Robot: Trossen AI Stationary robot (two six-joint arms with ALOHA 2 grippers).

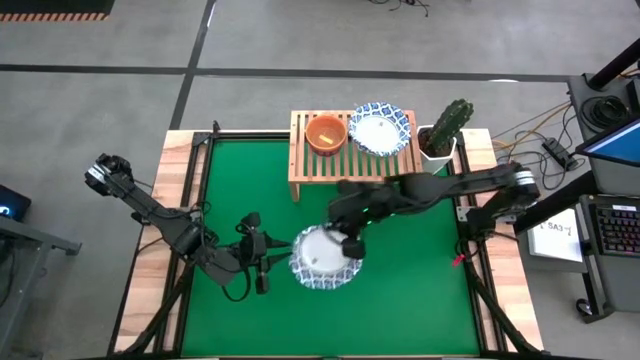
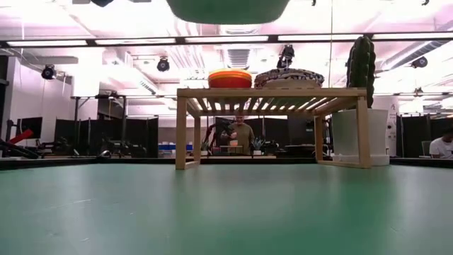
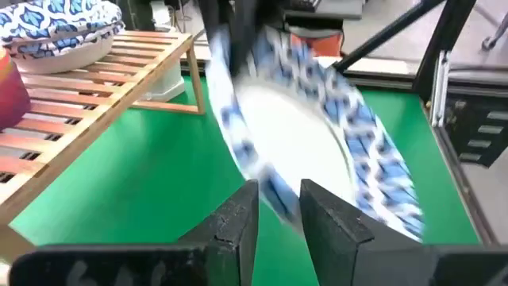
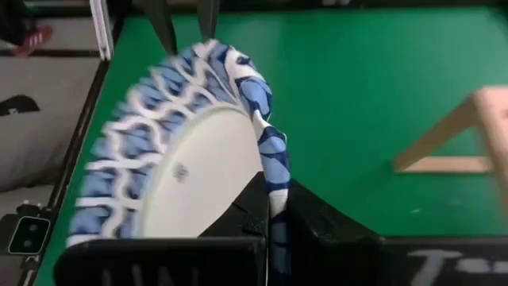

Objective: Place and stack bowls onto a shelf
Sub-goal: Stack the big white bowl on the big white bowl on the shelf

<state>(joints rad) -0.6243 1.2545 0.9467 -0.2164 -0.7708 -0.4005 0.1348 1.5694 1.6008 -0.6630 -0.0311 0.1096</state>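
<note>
A wide white bowl with a blue patterned rim [image 1: 322, 260] hangs above the green mat in my right gripper [image 1: 350, 245]; the low view shows its underside [image 2: 226, 10] high above the table. My left gripper [image 1: 266, 262] is open, level with the bowl's opposite rim. That rim [image 3: 274, 195] shows just ahead of the gap between its fingers; I cannot tell whether they touch. The light-wood shelf [image 1: 310, 165] stands at the far edge. On its slats rest an orange-red bowl [image 1: 326, 133] and a second blue-patterned bowl [image 1: 380, 128]. My right gripper is shut on the blue patterned rim [image 4: 274, 179] of the white bowl, on the side toward the table's right. The rim is pinched between the two fingers, one on the inside of the bowl and one on the outside. The bowl is lifted clear of the mat and tilted.
A white pot with a cactus [image 1: 447, 128] stands right beside the shelf's right end. The green mat [image 1: 420, 280] is bare to the right of and in front of the held bowl. Beyond the table, a person [image 2: 241, 134] shows under the shelf in the low view.
</note>
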